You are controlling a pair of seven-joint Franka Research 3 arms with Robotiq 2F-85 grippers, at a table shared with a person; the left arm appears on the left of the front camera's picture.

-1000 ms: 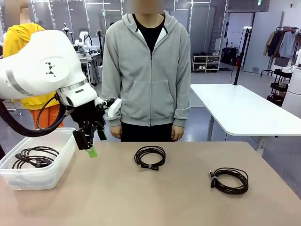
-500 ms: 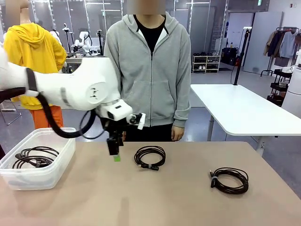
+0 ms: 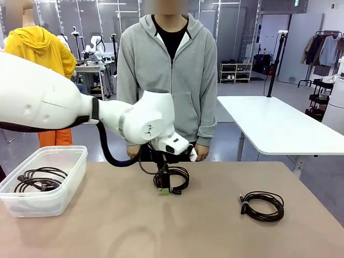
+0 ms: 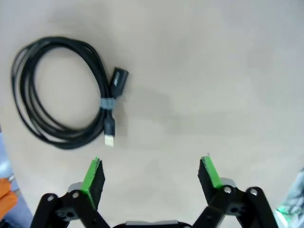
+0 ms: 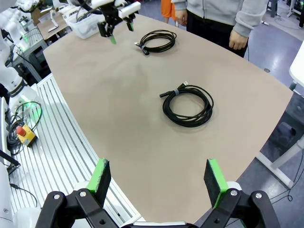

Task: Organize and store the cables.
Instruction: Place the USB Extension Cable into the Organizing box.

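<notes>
On the tan table point(image 3: 161, 228), coiled cables point(image 3: 263, 216)

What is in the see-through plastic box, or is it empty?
Not empty: coiled thin black cables lie in the bottom of the clear plastic box.

The middle cable point(image 3: 186, 180), thin and black, is lying flat in a coil on the bench point(image 3: 107, 226) at the centre of the front view. A grey band is tying its strands, and its two plugs are pointing opposite ways along one side. The right cable point(image 3: 263, 216) is lying coiled at lower right, well apart. The third cable point(image 3: 40, 181) is resting loosely coiled inside the clear tub point(image 3: 72, 174) at lower left.
</notes>
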